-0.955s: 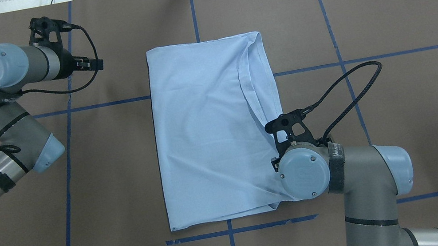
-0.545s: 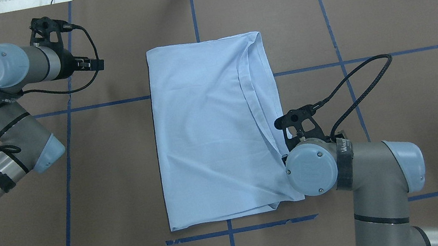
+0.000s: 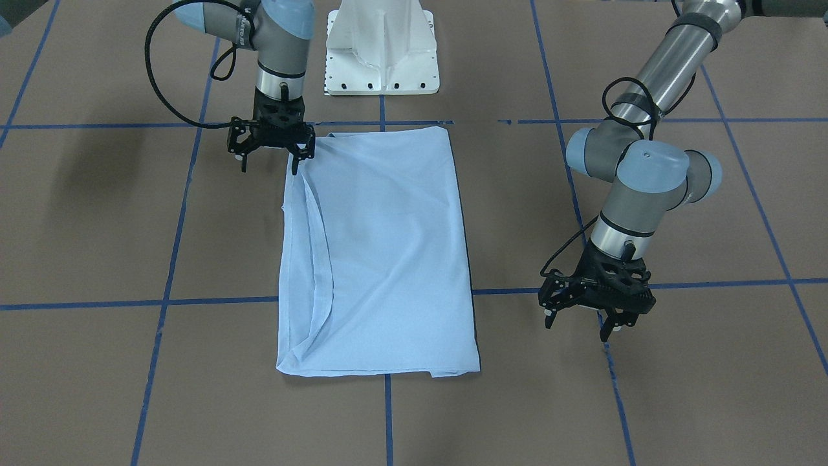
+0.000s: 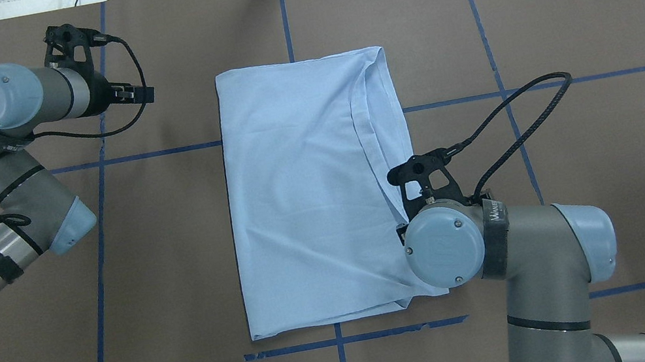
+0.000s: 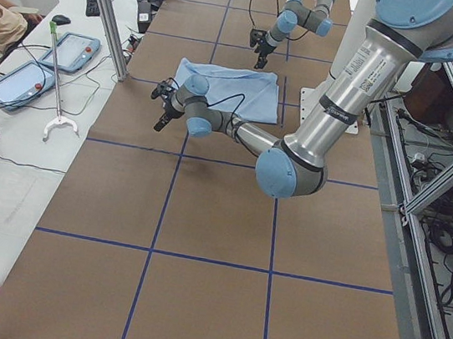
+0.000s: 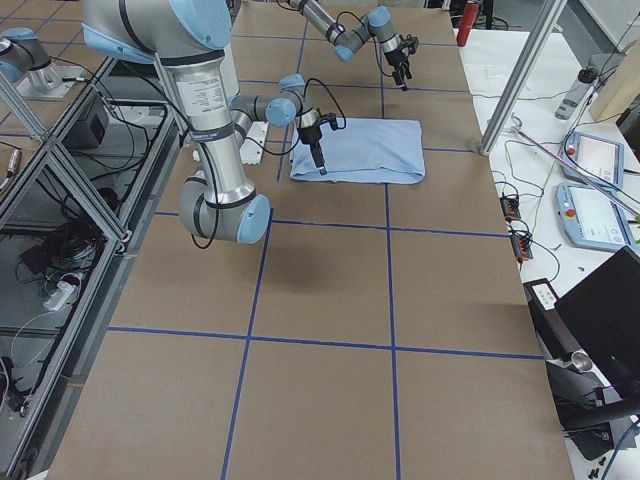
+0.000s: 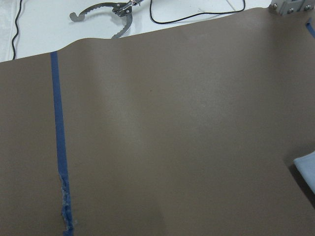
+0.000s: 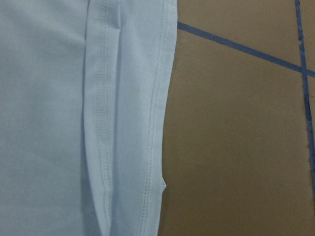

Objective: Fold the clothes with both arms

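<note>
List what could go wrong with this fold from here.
1. The right gripper is open at the T-shirt's corner, with one of its fingers at the edge and the other over the table. Closing there might miss the cloth or pinch only one layer, since the right wrist view shows two stitched hems overlapping.
2. The left gripper is open and well clear of the cloth. A lift by one arm alone would likely skew the fold.

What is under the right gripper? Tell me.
Under the right gripper: the hemmed edge of the T-shirt and brown table with blue tape. No fingertip touches the cloth; the gripper is above it.
</note>
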Motion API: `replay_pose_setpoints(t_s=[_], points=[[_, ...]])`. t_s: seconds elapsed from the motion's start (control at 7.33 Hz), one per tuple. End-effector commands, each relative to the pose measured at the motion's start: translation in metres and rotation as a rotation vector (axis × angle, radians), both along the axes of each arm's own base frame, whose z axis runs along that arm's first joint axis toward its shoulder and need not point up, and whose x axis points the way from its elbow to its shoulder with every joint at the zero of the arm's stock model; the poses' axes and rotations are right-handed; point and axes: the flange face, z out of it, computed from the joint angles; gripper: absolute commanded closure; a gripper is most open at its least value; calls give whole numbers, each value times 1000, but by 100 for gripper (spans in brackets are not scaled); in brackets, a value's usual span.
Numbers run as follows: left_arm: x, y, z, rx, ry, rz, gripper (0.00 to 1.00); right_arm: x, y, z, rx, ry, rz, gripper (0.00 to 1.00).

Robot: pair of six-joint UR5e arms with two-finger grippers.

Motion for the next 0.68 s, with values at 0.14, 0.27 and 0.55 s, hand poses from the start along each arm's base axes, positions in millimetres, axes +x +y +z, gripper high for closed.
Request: replay_pose_setpoints(t_s=[0.14,0.27,0.55], points=[[1,1,1,-3,0,1,0,-39,-11,8,29,-60,-10,5],[2,2,1,-3,2,2,0,-38,-10,8,25,-62,-15,51],[2,1,1,-8,4,-3,0,-39,-6,2,29,-77,-21,59]])
